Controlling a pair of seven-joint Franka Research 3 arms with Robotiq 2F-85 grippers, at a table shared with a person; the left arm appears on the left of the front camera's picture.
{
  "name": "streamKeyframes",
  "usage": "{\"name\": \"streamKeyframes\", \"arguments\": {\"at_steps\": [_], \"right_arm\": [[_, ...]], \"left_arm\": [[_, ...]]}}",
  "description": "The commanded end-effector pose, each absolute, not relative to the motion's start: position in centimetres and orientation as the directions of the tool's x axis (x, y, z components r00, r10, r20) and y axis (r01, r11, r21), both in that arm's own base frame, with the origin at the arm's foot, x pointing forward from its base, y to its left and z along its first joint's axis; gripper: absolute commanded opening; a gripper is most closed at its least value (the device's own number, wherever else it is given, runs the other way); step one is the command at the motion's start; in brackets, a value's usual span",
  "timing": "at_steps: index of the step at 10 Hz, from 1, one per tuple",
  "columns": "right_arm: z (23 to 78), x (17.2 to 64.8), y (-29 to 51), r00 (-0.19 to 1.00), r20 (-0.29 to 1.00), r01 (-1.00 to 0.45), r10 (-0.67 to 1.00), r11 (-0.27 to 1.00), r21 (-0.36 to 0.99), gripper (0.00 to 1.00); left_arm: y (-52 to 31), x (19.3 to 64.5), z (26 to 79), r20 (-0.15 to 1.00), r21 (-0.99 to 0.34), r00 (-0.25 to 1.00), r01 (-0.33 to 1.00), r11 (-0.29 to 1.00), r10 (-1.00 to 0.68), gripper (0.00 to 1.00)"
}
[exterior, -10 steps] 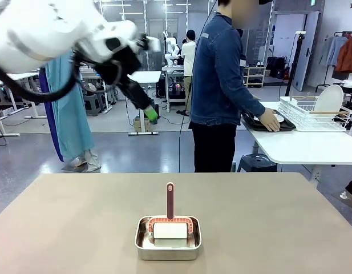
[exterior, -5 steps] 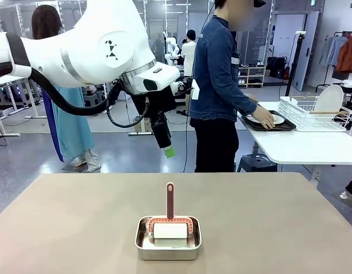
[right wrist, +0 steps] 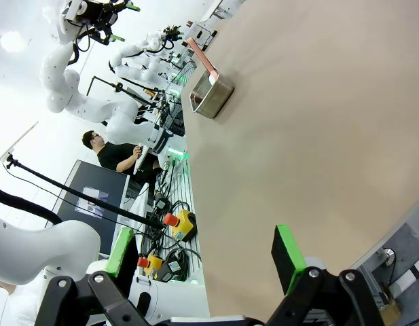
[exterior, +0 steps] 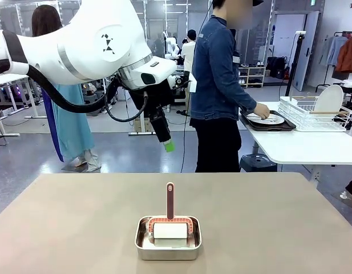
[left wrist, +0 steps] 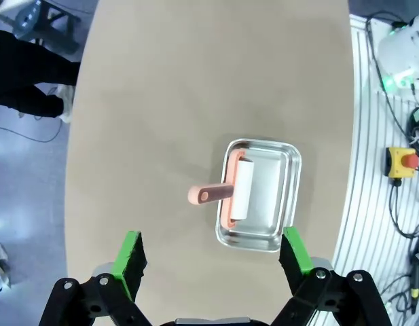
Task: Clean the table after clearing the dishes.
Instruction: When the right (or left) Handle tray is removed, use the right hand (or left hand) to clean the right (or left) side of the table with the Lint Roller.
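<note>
As left claw (left wrist: 212, 255) hangs above table (left wrist: 161, 88), jaws wide, pointing down

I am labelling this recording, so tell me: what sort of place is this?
Probably a robotics lab: a white robot arm above the table, a red emergency stop button beside it, and a dish rack.

The table (exterior: 79, 228) is wide, with a plain matte beige-brown top that lies flat and spans the front view. A small steel pan (exterior: 168, 237) stands on it near the middle of the near edge. The dishes (exterior: 268, 120) sit well apart from it, on a white side table (exterior: 301, 149) at far right. They show as a round white plate (exterior: 271, 119) lying flat on a dark tray (exterior: 285, 127). A person's hand (exterior: 261, 109) rests on them. Any cutlery is too small to tell.
</note>
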State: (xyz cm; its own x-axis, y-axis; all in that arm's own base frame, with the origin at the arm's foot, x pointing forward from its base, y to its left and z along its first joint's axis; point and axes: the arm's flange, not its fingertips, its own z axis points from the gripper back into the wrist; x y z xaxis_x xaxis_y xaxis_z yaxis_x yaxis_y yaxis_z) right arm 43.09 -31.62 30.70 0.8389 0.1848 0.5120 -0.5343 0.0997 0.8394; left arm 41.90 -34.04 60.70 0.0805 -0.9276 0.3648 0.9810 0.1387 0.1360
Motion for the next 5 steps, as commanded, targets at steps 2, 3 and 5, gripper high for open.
{"name": "streamKeyframes", "arguments": {"at_steps": [2, 3, 5], "right_arm": [[30.9, 42.4, -31.0, 0.839, 0.51, -0.534, 0.189, 0.112, 0.838, 1.0], [30.9, 42.4, -31.0, 0.839, 0.51, -0.534, 0.189, 0.112, 0.838, 1.0], [30.9, 42.4, -31.0, 0.839, 0.51, -0.534, 0.189, 0.112, 0.838, 1.0]], "left_arm": [[-33.2, 42.1, 58.4, 0.306, 0.054, 0.034, 0.997, 0.053, -0.951, 1.0], [-33.4, 42.9, 57.2, 0.272, 0.037, 0.057, 0.997, 0.07, -0.961, 1.0], [-34.3, 44.6, 54.6, 0.222, -0.029, 0.038, 0.999, 0.032, -0.974, 1.0]]}}
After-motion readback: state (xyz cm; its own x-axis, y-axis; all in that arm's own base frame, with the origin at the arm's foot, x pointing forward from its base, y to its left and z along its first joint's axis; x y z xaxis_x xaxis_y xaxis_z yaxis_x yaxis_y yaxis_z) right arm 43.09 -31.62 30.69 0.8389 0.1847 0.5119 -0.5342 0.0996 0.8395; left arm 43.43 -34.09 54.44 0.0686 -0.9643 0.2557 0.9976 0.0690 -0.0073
